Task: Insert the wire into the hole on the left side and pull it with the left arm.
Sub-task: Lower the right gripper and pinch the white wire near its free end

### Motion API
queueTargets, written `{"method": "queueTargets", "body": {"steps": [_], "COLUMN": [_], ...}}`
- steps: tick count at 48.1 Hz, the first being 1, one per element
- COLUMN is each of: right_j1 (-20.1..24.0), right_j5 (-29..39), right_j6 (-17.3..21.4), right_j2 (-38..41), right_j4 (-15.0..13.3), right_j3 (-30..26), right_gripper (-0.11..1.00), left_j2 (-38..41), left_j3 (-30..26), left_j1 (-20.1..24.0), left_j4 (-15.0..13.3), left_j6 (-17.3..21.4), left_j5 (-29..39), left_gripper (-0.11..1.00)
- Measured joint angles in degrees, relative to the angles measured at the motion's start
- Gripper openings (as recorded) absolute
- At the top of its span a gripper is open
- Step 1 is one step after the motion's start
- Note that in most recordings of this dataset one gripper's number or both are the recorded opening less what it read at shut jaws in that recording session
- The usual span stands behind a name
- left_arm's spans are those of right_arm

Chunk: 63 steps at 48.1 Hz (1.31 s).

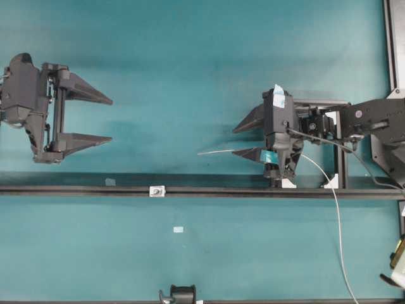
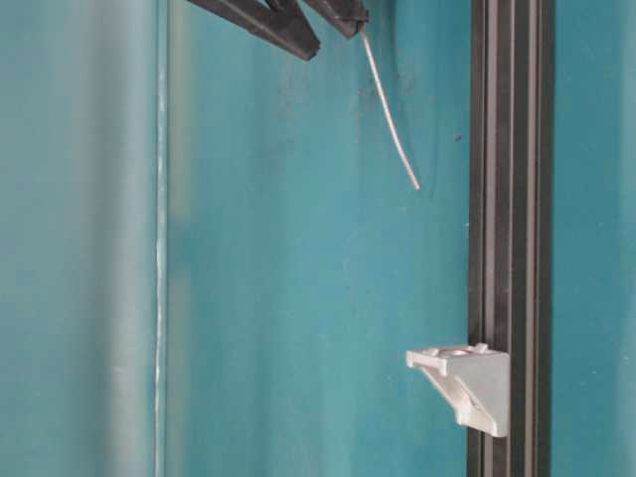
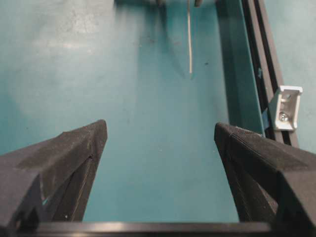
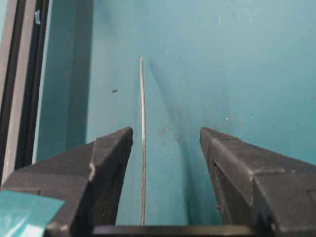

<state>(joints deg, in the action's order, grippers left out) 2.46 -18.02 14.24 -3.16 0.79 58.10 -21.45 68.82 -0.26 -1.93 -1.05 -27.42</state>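
Teal table: wire between right hand fingers.

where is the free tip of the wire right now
In the overhead view the wire tip hangs just left of the right gripper, above the black rail and well right of the silver block.

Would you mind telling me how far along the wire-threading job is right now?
Nothing is finished yet. In hand: the wire juts from between the right gripper's parted jaws, its tip well short of the block with the hole on the rail. Left: thread the hole, then the left gripper, open and apart at far left, must pull it through.
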Motion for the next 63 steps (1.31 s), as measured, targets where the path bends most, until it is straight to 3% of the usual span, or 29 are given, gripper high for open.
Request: {"method": "queueTargets", "body": {"steps": [52,56,63], "right_j1": [0.09,0.09,0.09], "right_j5": [-0.18,-0.09,0.0], "right_j6": [0.97,0.97,0.97], "right_j2": [3.96,3.96,4.04], "right_j4": [0.0,0.0,0.0], "right_j3": [-2.37,-2.37,-2.37], "right_gripper": [0.64,0.56,0.17], "left_j2": [0.0,0.0,0.0], "left_j3": [0.0,0.0,0.0], "left_j1": [0.09,0.09,0.09], "left_j4": [0.0,0.0,0.0], "left_j6": [0.0,-0.09,0.0], "left_j5": [0.09,0.09,0.09], "left_gripper": [0.82,0.82,0.82]}}
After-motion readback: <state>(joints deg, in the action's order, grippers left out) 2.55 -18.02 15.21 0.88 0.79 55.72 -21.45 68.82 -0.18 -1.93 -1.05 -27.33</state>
